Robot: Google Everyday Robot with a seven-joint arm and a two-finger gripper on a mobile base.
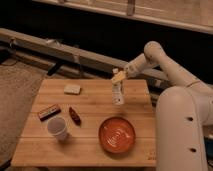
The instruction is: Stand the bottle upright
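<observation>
The bottle (pixel 118 94), small and white with a narrower cap, is held upright above the wooden table (pixel 95 102), right of the middle and toward the far edge. My gripper (pixel 118 77) comes in from the right on the white arm (pixel 160 57) and sits right on the bottle's top, shut around the cap. The gripper's pale yellowish fingers hide the cap.
A pale sponge-like block (pixel 72 89) lies at the far left. A brown packet (pixel 49 112), a dark red object (pixel 74 116) and a white paper cup (pixel 57 128) sit front left. An orange plate (pixel 116 134) is front right. My white base (pixel 182 132) stands against the right edge.
</observation>
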